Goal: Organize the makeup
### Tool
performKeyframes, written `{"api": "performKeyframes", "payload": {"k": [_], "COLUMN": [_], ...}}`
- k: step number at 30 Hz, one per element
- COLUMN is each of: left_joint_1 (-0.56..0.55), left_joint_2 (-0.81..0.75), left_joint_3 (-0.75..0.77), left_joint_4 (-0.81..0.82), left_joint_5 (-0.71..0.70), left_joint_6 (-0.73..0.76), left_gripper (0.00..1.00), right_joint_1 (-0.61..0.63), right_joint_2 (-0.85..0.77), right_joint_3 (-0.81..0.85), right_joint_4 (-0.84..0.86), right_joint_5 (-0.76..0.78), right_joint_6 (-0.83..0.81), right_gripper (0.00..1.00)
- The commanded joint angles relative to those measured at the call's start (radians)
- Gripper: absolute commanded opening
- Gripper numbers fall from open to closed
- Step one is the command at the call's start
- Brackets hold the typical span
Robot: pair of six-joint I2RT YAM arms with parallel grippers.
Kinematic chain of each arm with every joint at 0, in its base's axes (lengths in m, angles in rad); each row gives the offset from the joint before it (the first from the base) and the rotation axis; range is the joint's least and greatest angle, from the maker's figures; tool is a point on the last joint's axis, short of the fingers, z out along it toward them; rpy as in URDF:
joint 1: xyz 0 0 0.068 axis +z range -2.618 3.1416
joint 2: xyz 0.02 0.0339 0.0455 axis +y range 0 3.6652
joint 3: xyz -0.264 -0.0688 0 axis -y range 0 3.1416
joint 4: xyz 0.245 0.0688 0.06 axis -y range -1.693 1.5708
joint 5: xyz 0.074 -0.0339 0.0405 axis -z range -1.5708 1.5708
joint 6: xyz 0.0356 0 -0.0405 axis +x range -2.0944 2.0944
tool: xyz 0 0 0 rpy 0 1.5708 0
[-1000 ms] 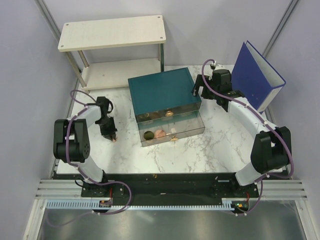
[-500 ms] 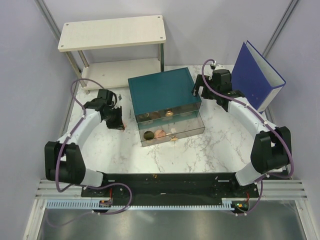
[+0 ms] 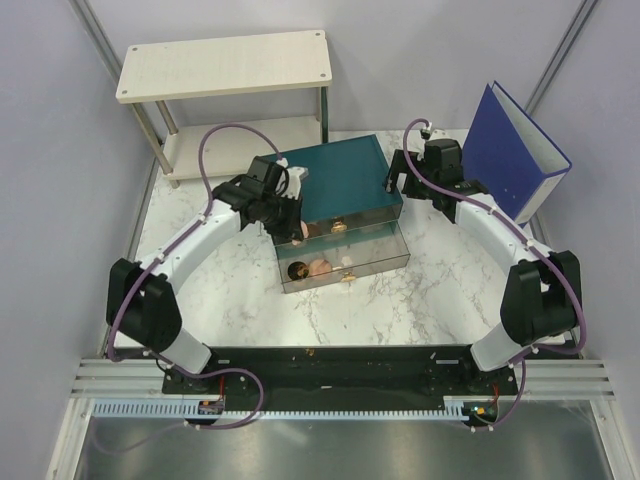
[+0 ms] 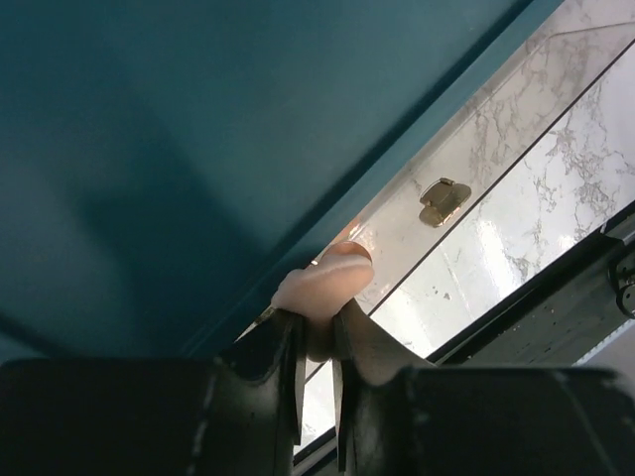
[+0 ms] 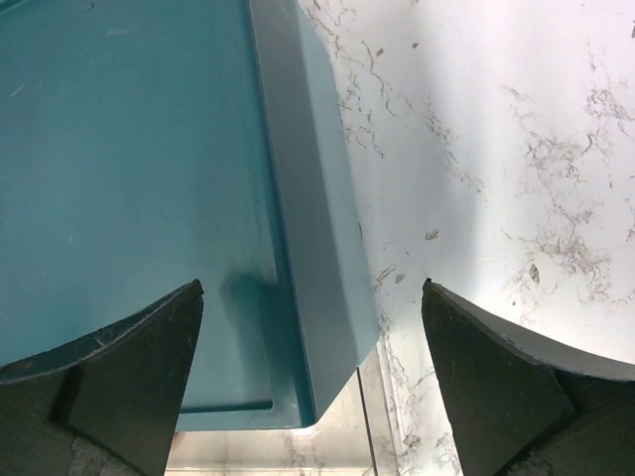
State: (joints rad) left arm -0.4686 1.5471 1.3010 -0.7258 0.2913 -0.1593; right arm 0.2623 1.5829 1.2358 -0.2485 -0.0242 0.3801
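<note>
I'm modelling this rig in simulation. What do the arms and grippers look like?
The left arm and right arm match: white curved links between bulky black joint housings. A purple cable loops loosely along each. The left gripper and right gripper each have two matte black fingers, tapering toward the tips. No markings are legible.

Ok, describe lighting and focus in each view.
Top view: even light, sharp throughout. Left wrist: left fingers dark and blurred around the pink disc, broad shadow on the teal box, glare on the clear drawer. Right wrist: right fingers soft-edged, marble table brightly lit.
</note>
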Motion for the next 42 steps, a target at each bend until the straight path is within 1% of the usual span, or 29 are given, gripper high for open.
{"api": "performKeyframes", "payload": {"k": [1, 2, 5, 6, 8, 9, 12, 19, 22, 24, 25, 26, 27, 28, 31, 36, 39, 42], "left_joint_1": [-0.039, -0.044, -0.062, -0.07, -0.077, -0.082, -0.084, -0.084, -0.084, -0.082, -0.081, -0.076, -0.073, -0.068, -0.033, 0.091, 0.145, 0.18], "left_joint_2": [0.054, 0.062, 0.09, 0.093, 0.094, 0.094, 0.082, 0.039, -0.008, -0.053, -0.067, -0.079, -0.102, -0.108, -0.12, -0.116, -0.073, -0.012], "left_joint_3": [0.07, 0.072, 0.073, 0.07, 0.063, 0.06, 0.052, 0.075, 0.098, 0.113, 0.13, 0.138, 0.147, 0.164, 0.187, 0.175, 0.193, 0.228], "left_joint_4": [0.017, 0.014, 0.002, -0.003, -0.007, -0.009, -0.011, -0.018, -0.018, -0.018, -0.018, -0.023, -0.024, -0.032, -0.064, -0.075, -0.084, -0.098], "left_joint_5": [0.037, 0.037, 0.042, 0.042, 0.034, 0.026, -0.003, -0.099, -0.161, -0.175, -0.181, -0.184, -0.188, -0.204, -0.219, -0.179, -0.164, -0.165], "left_joint_6": [0.069, 0.076, 0.09, 0.093, 0.098, 0.099, 0.098, 0.092, 0.095, 0.095, 0.101, 0.104, 0.104, 0.103, 0.103, 0.096, 0.089, 0.078], "left_gripper": [0.22, 0.24, 0.35, 0.42, 0.53, 0.66, 0.77, 0.79, 0.8, 0.87, 0.89, 0.95, 0.98, 0.99, 0.99, 0.99, 0.99, 0.99], "right_joint_1": [-0.012, -0.014, -0.018, -0.02, -0.023, -0.024, -0.026, -0.029, -0.028, -0.028, -0.028, -0.028, -0.029, -0.028, -0.028, -0.028, -0.025, 0.008], "right_joint_2": [-0.027, -0.027, -0.029, -0.029, -0.031, -0.031, -0.026, -0.009, -0.008, -0.008, -0.006, -0.006, -0.009, -0.017, -0.049, -0.138, -0.204, -0.312], "right_joint_3": [0.001, -0.001, -0.001, -0.002, -0.002, -0.002, 0.001, 0.016, 0.019, 0.021, 0.021, 0.021, 0.019, 0.017, -0.002, -0.027, -0.036, -0.079], "right_joint_4": [0.011, 0.011, 0.011, 0.011, 0.011, 0.012, 0.011, 0.011, 0.012, 0.012, 0.011, 0.012, 0.009, 0.006, -0.008, -0.064, -0.147, -0.231], "right_joint_5": [0.015, 0.015, 0.015, 0.015, 0.015, 0.014, 0.007, -0.002, 0.001, -0.002, -0.009, -0.016, -0.019, -0.022, -0.02, -0.025, -0.071, -0.074], "right_joint_6": [0.003, 0.002, 0.002, 0.002, 0.002, 0.0, 0.0, 0.0, -0.003, -0.001, -0.001, -0.004, -0.007, -0.012, -0.041, -0.11, -0.153, -0.182], "right_gripper": [0.98, 0.98, 0.98, 0.98, 0.98, 0.98, 0.98, 0.98, 0.98, 0.98, 0.98, 0.98, 0.98, 0.98, 0.98, 0.98, 0.98, 0.98]}}
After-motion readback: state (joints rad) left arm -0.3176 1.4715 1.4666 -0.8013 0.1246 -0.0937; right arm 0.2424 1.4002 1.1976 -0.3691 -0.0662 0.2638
